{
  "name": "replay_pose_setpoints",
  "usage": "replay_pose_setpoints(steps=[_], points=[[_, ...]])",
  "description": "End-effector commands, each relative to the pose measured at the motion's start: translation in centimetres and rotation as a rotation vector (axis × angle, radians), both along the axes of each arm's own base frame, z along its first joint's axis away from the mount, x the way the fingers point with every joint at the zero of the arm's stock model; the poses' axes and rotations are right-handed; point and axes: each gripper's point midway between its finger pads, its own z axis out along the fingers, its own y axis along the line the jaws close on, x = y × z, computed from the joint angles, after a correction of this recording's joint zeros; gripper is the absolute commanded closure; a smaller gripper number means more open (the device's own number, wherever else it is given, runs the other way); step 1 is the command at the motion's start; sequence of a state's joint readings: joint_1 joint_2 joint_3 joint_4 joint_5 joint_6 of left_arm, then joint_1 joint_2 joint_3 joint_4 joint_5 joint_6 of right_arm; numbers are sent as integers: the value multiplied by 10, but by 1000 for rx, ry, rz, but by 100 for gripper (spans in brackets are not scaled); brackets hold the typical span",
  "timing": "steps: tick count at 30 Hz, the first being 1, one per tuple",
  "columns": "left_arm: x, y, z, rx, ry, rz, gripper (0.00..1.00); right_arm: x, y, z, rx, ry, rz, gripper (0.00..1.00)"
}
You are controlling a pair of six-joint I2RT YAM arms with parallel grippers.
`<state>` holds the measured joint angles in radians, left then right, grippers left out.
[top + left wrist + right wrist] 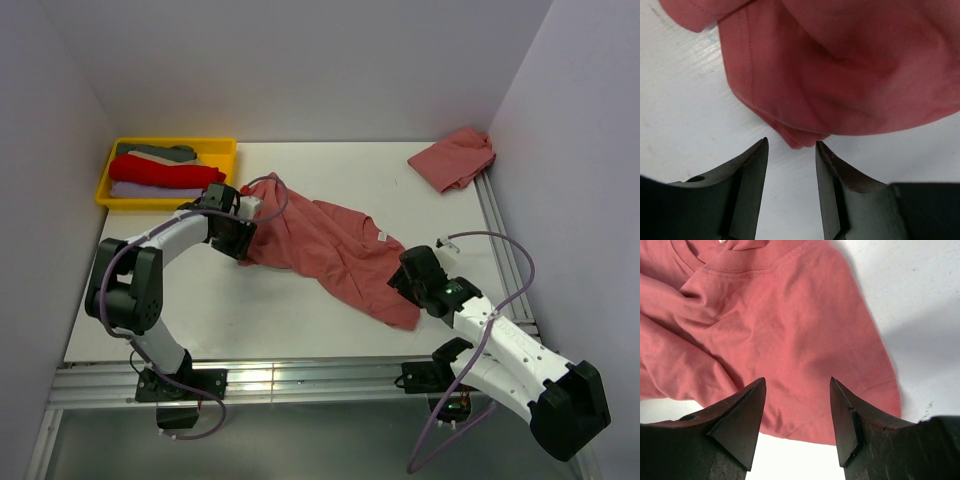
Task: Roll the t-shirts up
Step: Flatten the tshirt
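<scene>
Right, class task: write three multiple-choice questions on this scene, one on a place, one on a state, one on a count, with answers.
1. The yellow plastic tray sits at the: A far-left corner; B far-right corner; C near edge.
2. The central salmon-red cloth t-shirt is: A tightly rolled; B loosely crumpled; C folded square.
3. Salmon-red t-shirts outside the tray: A one; B two; C four.
Answers: 1A, the overhead view shows it top-left; 2B, wrinkled, no roll; 3B, central one plus the far-right corner t-shirt.
</scene>
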<state>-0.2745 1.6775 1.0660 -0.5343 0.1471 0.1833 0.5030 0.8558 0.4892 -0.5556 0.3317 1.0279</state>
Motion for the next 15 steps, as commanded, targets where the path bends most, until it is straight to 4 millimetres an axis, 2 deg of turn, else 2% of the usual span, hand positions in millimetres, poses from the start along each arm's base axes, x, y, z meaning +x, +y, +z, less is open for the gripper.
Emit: replay_pose_setpoints(steps=[1,8,11,14,15], points=[[2,-13,-8,-36,3,-2,51,2,-6,1,-20,-3,-17,38],[3,-17,-23,-17,23,10,59,4,-10,0,-23,-4,-22,38],[5,-15,-27,6,19,18,65,4,-12,-1,-29,1,-20,37],[7,-13,-22,16,5,21,85,3,-14,-1,-35,7,-19,36],[7,-13,-18,14,-4,19,94,4,-14,-1,-40,6,-20,36]])
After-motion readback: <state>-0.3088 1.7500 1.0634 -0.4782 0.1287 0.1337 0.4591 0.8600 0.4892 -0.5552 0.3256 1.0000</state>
